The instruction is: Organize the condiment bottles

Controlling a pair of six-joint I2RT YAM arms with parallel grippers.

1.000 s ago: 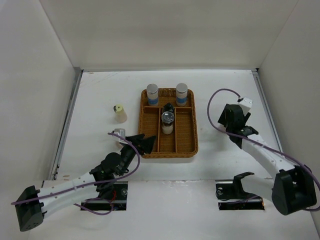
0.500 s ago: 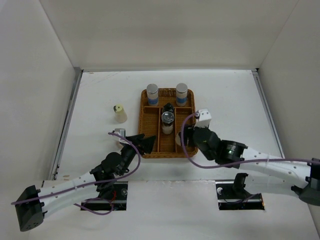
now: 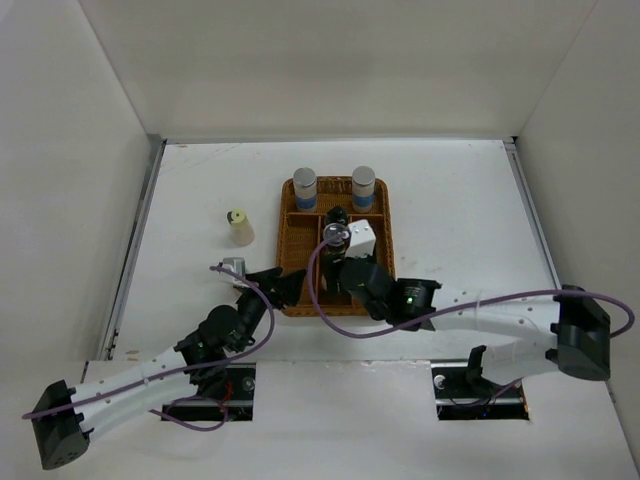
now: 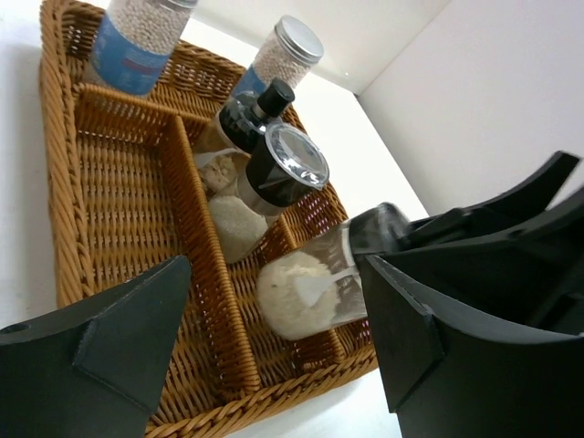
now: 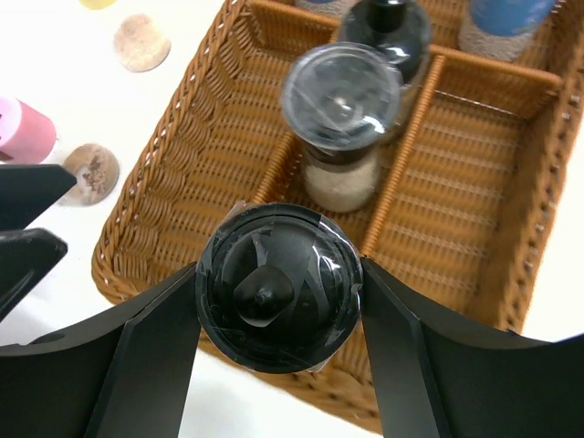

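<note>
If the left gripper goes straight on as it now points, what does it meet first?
Probably the shaker held by the right gripper; the wicker tray lies below. Depth unclear.

table (image 3: pixel 460 200): white, walled at back and both sides
wicker tray (image 3: pixel 333 182): flat on the table, about mid-table
cream shaker (image 3: pixel 238 228): upright, left of the tray, apart from it
small shaker (image 3: pixel 234 266): nearer, close to the tray's near-left corner
</note>
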